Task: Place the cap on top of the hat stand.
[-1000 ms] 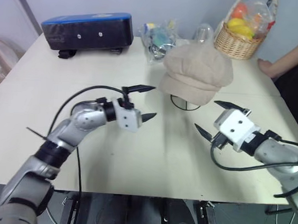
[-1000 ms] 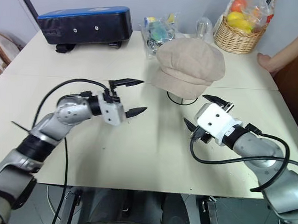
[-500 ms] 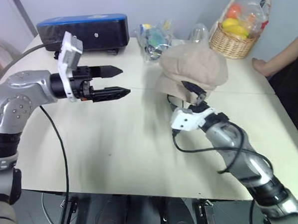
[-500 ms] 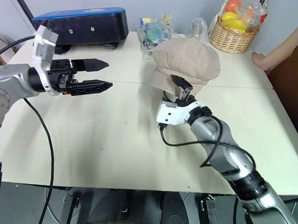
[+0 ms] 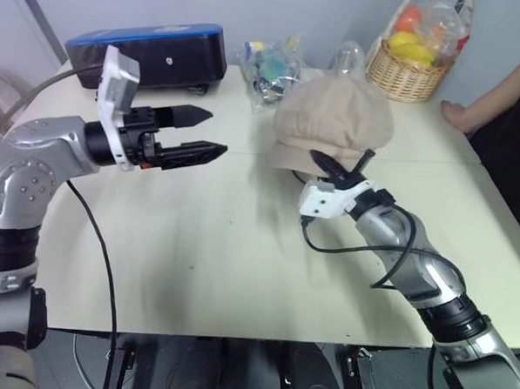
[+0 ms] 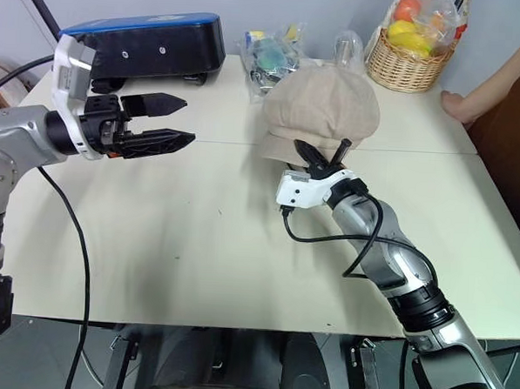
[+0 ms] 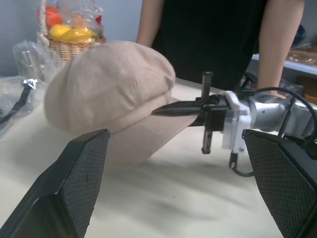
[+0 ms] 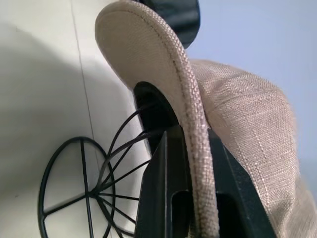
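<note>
The beige-pink cap sits over the black wire hat stand, whose globe wires and base ring show under the brim. My right gripper reaches in from the near side and is shut on the cap's brim, one black finger under it and the other above. My left gripper hangs raised over the table's left half, well apart from the cap, pointing toward it. It is open, and nothing lies between its fingers.
A blue-and-black case stands at the back left of the table. A clear bag of small items and a wicker basket of fruit stand behind the cap. A person's arm rests on the far right edge.
My right gripper has reached forward to the cap and shut on its brim. My left gripper rose, swung left and rolled, still open.
</note>
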